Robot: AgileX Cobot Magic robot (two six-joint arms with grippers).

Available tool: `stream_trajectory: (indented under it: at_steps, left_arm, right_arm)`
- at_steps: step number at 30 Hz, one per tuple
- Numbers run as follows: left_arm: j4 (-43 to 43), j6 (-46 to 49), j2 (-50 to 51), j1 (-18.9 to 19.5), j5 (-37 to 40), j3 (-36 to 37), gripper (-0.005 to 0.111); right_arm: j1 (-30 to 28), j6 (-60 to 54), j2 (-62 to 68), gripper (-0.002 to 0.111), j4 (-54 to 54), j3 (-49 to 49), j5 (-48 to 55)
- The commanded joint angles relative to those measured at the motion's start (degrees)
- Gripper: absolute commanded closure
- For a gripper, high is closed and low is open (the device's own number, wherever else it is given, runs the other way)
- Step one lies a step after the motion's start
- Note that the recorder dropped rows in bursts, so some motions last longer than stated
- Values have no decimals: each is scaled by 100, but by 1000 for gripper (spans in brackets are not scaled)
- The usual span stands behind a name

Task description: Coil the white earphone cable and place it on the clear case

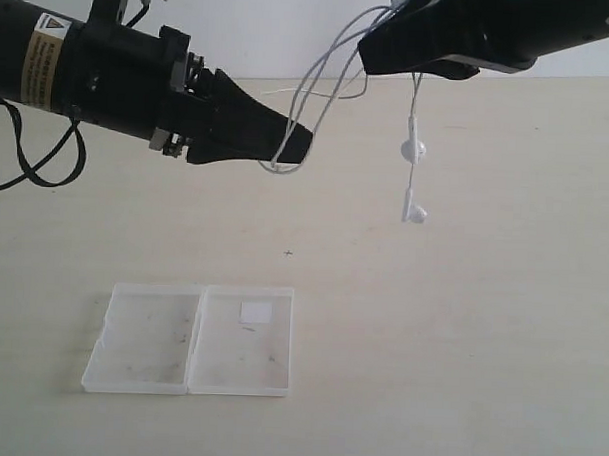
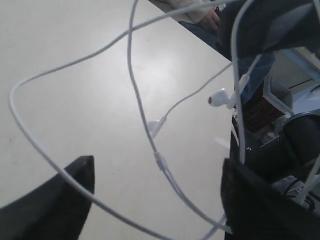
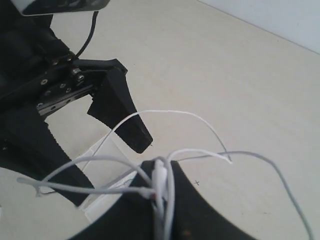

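The right pincer (image 1: 376, 52) is clamped on a bunch of the earphone cable (image 1: 412, 149), and the earbuds dangle below it. A loop runs between the parted jaws of the left pincer (image 1: 299, 143). The case (image 1: 145, 343) lies open on the table (image 1: 481, 344), well apart from both.

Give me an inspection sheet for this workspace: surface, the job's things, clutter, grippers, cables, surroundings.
Surface: beige table, with one tiny dark mark.
Job's things: the cable is off the table, strung between the grippers, with the earbuds dangling below the right one. The case lies open and flat on the table, with a white sticker inside.
Clutter: nothing seen.
Grippers: the left gripper is open, with cable loops running between its fingers. The right gripper is shut on the cable.
Cables: a black arm lead loops under the left arm.
Surroundings: pale wall behind the table.
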Motion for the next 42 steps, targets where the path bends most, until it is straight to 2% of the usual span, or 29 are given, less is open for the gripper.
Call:
stream_trajectory:
  at_steps: [1,6,21,28,33,39,42]
  left_arm:
    - [-32,22,-55,20,-70,3,35]
    - [-32,-15,-63,20,188,3,35]
    - [-1059,-4,-63,20,353,3,35]
    - [-1036,-4,-63,20,368,3,35]
    - [-566,-52,-63,20,379,-86,35]
    - [-494,-352,-125,20,1076,-276,35]
    - [-494,-375,-160,20,1118,-348,35]
  right_arm:
    - [7,-9,-46,108,55,-36,-101]
    - [7,-9,-46,108,31,-36,36]
    - [7,-9,-46,108,-141,-36,427]
    - [7,7,-46,108,-361,-36,556]
    - [7,3,-46,108,-388,-36,556]
    - [7,12,-46,108,-416,-36,623]
    - [7,12,-46,108,-416,-36,645]
